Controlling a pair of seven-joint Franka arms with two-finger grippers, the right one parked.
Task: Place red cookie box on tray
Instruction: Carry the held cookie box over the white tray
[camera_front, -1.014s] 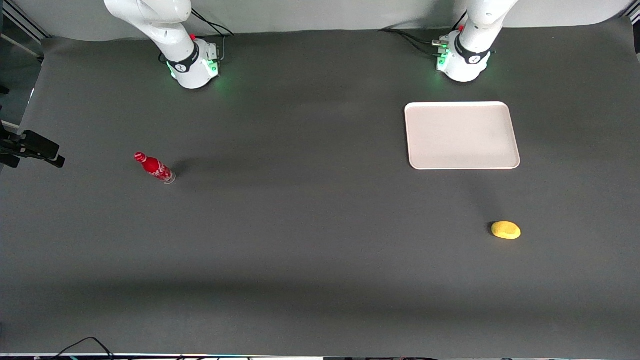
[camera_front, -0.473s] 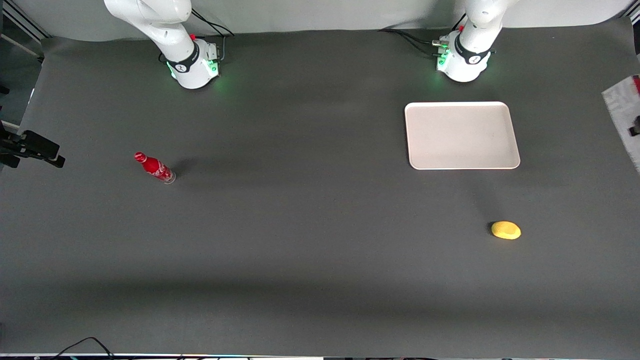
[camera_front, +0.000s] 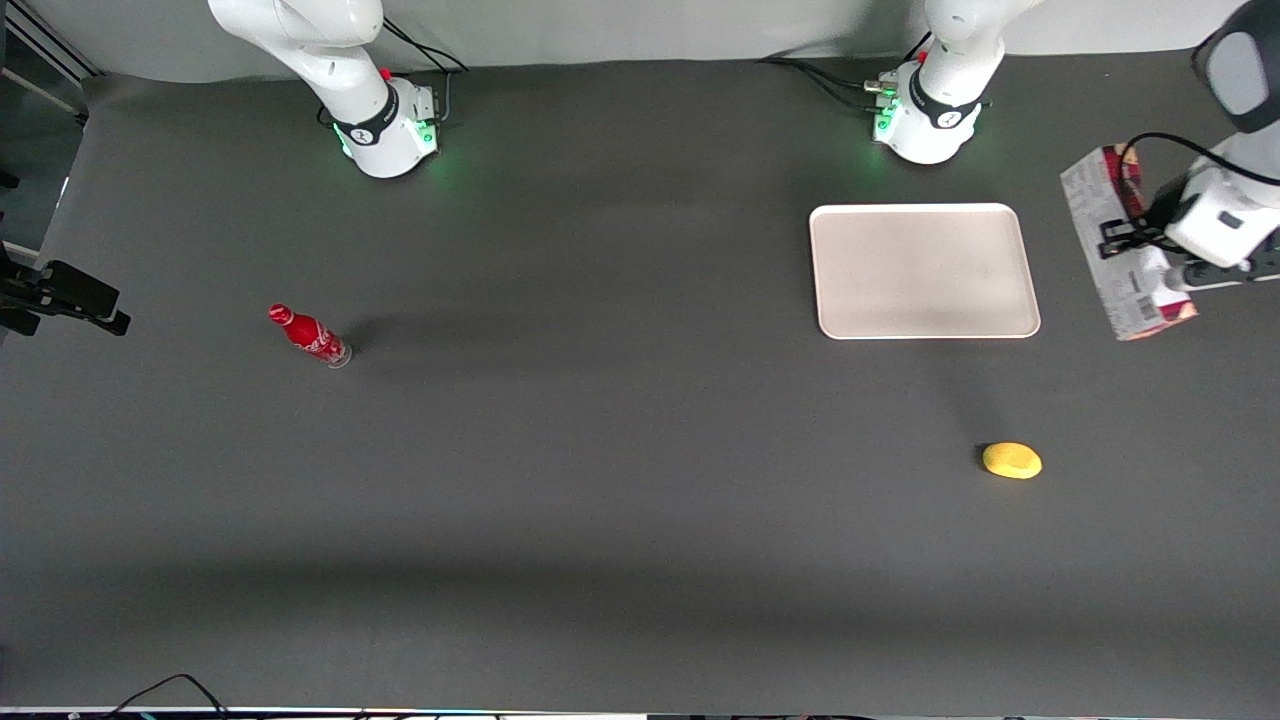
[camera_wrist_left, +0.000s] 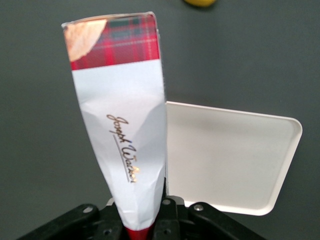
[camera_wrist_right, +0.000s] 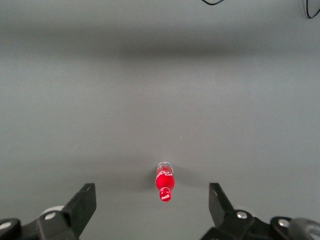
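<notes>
Gripper (camera_front: 1128, 240) up in the air at the working arm's end of the table, clamped across the middle of the red cookie box (camera_front: 1125, 250); in the wrist view the carton (camera_wrist_left: 122, 135) runs straight out from between the fingers, its wall creased inward where they pinch it. Box carried clear of the cloth, white-grey barcode face showing to the front camera, red plaid end panel with a cookie picture at the tip away from the wrist. Long axis runs roughly from the arm bases toward the front camera, slightly slanted. Tray (camera_front: 925, 272) lies flat and bare on the dark cloth, just in front of the working arm's base, nothing on it. Key relation: the box hangs just beside the tray's short edge, off its footprint and not yet above it; the tray sits sideways from the box, toward the parked arm's end. The box's length runs nearly parallel to that short edge and looks close to matching it, so by judgement a sideways carry toward the tray's middle and a lowering should seat it with little turning; a small straightening may help keep both ends inside the rim. Yellow lemon-like thing (camera_front: 1012, 460) sits nearer the front camera than the tray, well apart. Small red cola bottle (camera_front: 309, 336) stands toward the parked arm's end, out of the path
</notes>
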